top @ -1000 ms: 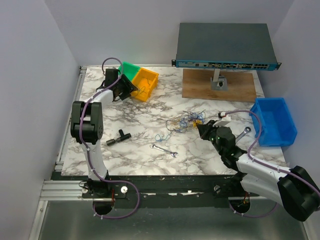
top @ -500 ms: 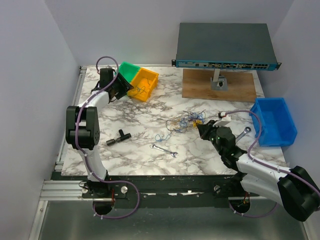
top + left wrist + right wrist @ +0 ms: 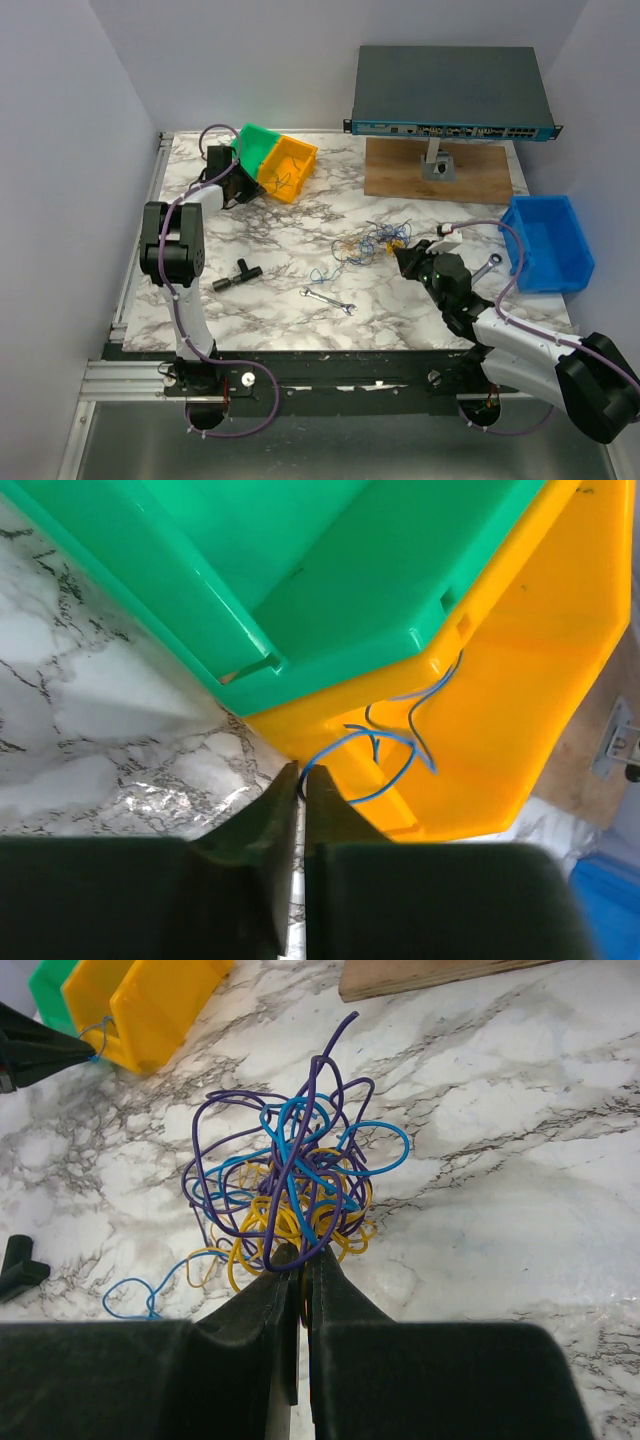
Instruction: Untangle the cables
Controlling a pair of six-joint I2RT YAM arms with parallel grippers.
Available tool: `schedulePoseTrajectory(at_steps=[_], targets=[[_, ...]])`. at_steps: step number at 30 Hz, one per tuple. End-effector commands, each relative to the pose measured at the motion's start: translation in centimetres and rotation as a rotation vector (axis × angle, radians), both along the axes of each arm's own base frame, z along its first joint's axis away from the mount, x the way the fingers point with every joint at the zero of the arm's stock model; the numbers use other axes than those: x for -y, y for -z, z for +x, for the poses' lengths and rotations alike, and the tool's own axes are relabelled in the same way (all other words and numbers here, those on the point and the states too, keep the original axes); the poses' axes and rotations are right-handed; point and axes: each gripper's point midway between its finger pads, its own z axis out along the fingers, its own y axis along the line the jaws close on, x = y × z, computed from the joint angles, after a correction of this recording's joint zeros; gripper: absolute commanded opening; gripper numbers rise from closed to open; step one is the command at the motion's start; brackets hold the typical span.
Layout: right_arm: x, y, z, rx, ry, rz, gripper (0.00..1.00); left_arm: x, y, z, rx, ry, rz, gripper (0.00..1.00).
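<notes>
Quick rundown of my own hardware. My left arm [image 3: 187,312] and right arm [image 3: 522,347] are the same build: smooth white shells on the long links and chunky matte black housings [image 3: 172,248] at the joints. The right one has an especially big rounded black block [image 3: 592,388] at its elbow. A thick purple cable [image 3: 478,222] runs along the outside of each arm in loose loops and curls down around the bases. My left gripper [image 3: 302,775] and right gripper [image 3: 303,1260] are all black. The fingers [image 3: 250,1332] are broad flat slabs that taper into thin wedge tips, with a plain, slightly glossy finish. I can't see any markings on them.
</notes>
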Motion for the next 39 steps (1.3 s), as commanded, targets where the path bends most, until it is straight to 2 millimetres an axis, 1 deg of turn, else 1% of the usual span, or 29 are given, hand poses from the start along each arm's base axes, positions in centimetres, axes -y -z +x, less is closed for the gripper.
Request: schedulePoseTrajectory(at_steps=[1,6,7,9,11,13,14,17,19,20,21,24,27,29,34,37,39], targets=[[0.4,-0.6,0.3,0.028,0.027,0.002,0.02,0.1,-2.6,1.4,0.076,0.007,-0.023,0.00],[0.4,-0.5,0.3,0.026,0.024,0.001,0.02,0.7,-5.5,1.6,0.146,0.028,-0.003,0.00],[0.3,-0.5,0.3,0.024,0.024,0.000,0.02,0.9,-5.6,1.2,0.134,0.031,0.001,0.00],[0.4,-0.4,0.4,0.022,0.026,-0.001,0.03,1.3,-6.3,1.3,0.153,0.032,0.007,0.00],[0.4,-0.4,0.4,0.020,0.027,-0.003,0.02,1.8,-6.9,1.7,0.175,0.033,0.010,0.00],[0.4,-0.3,0.4,0.019,0.027,-0.005,0.02,2.4,-7.4,2.8,0.179,0.046,0.005,0.00],[0.4,-0.3,0.4,0.019,0.029,-0.004,0.02,2.7,-6.8,3.4,0.163,0.056,0.005,0.00],[0.5,-0.4,0.4,0.021,0.033,-0.003,0.02,3.7,-6.2,5.3,0.134,0.072,0.020,0.00],[0.6,-0.3,0.4,0.021,0.038,-0.005,0.02,4.0,-5.3,6.0,0.086,0.069,0.034,0.00],[0.6,-0.4,0.4,0.022,0.041,-0.003,0.02,4.0,-4.7,6.0,0.049,0.062,0.042,0.00],[0.7,-0.3,0.4,0.020,0.044,-0.006,0.02,4.0,-4.3,6.0,0.026,0.059,0.051,0.02],[0.8,-0.3,0.5,0.020,0.052,-0.006,0.03,4.0,-3.2,5.0,-0.026,0.060,0.130,0.06],[0.7,-0.3,0.5,0.017,0.051,-0.006,0.02,4.2,-2.3,3.8,-0.077,0.124,0.257,0.07],[0.8,-0.3,0.6,0.016,0.058,-0.003,0.02,4.7,-1.8,3.0,-0.105,0.183,0.319,0.07],[0.9,-0.3,0.6,0.016,0.065,0.000,0.02,7.2,-0.8,1.3,-0.162,0.332,0.398,0.07],[1.0,-0.3,0.6,0.016,0.069,0.000,0.02,8.9,-0.5,-0.2,-0.181,0.396,0.393,0.07],[1.1,-0.4,0.5,0.019,0.071,0.001,0.03,9.8,-0.1,-1.8,-0.187,0.423,0.368,0.08]])
